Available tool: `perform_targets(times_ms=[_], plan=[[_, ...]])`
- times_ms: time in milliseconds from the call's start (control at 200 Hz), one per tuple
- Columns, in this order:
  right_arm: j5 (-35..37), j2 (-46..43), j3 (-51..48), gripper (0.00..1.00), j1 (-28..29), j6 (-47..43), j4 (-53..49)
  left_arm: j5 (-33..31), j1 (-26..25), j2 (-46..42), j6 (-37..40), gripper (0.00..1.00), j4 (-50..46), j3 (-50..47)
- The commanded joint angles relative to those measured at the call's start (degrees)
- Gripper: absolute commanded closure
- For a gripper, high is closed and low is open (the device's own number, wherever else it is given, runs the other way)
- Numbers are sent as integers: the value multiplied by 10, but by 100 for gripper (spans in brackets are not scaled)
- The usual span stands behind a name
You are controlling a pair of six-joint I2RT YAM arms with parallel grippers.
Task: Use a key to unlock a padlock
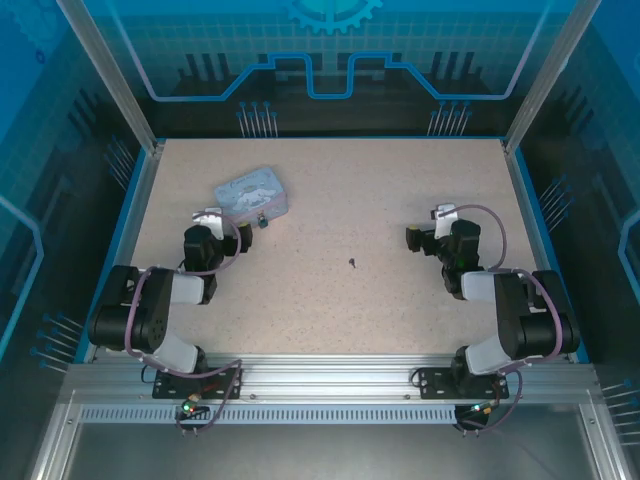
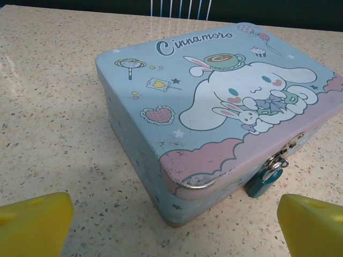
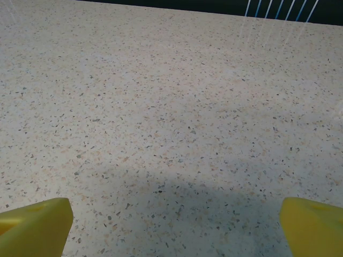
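**Padlock on the tin's clasp, key loose on the table, both claws spread and empty**

The padlock (image 2: 262,182) is small with a teal body. It hangs by its thin shackle from the metal clasp on the front wall of the tin (image 2: 214,101). It sits just ahead of the left claw (image 2: 171,230), over toward that claw's right finger and not touching it. From above, the padlock (image 1: 262,222) shows as a dark speck at the tin's near edge, just to the right of the left claw (image 1: 212,214).

The key (image 1: 353,263) is a tiny dark sliver lying alone on the table (image 1: 400,180). It is between the two claws and set back from both toward the arm bases, somewhat nearer the right claw (image 1: 443,213).

The tin (image 1: 252,193) is pale blue with a cartoon rabbit on its lid, and the lid is down. It stands directly ahead of the left claw with one corner turned toward it.

The left claw's yellow fingers (image 2: 35,222) stand wide apart with nothing between them, short of the tin. The right claw (image 3: 171,230) is spread just as wide and holds nothing. It hangs low over bare speckled table, well apart from the key, the tin and the padlock.
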Motion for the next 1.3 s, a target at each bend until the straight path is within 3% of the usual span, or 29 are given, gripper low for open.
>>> perform_targets(times_ms=[0,775,900,1016,1201,1296], plan=[[-1,7,11,0,7,-3,16,12,6,7,13,1,21,11],[3,5,11,0,7,-2,17,6,6,6,10,1,30,6],[45,-62,59,0,6,21,-128,11,6,-54,11,1,47,-31],[27,-127,103,0,9,54,-262,3,6,-160,3,1,-38,-34],[6,-167,185,0,43,113,-502,37,6,-314,-163,1,-276,36],[-11,-168,214,0,83,135,-586,102,6,-339,-254,1,-371,71]])
